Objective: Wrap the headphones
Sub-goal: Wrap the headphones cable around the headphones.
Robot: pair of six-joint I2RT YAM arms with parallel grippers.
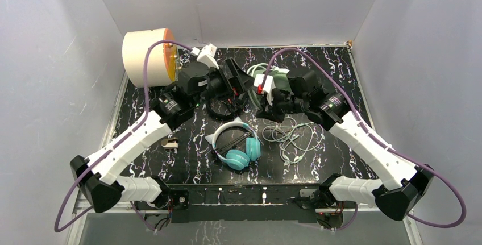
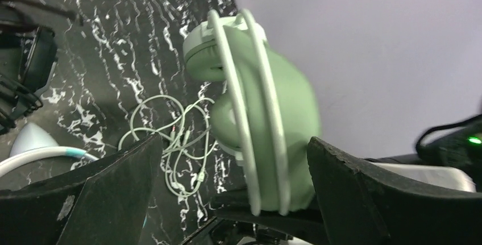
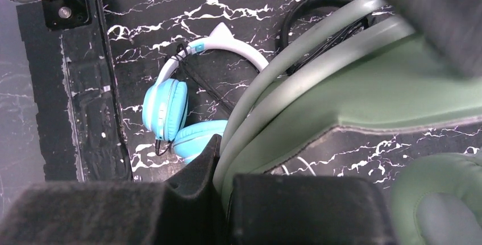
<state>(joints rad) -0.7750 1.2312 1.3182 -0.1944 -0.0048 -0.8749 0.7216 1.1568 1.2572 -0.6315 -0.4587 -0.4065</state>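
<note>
Between the pads of my right gripper [image 3: 224,196] the band [image 3: 295,52] of the sage-green headset [image 2: 284,103] is pinched tight. That grip holds the headset up on edge, so its light cable [image 1: 293,137] trails off into a loose tangle on the table [image 1: 341,74], free to be gathered. My left gripper [image 2: 233,142] stands wide apart and holds nothing, framing the same headset with a gap on either side. I judge it is placed to take hold of that headset. Nearer the bases lies the teal headset [image 1: 239,149], and the black headset [image 1: 219,107] sits under my left arm; both are waiting.
</note>
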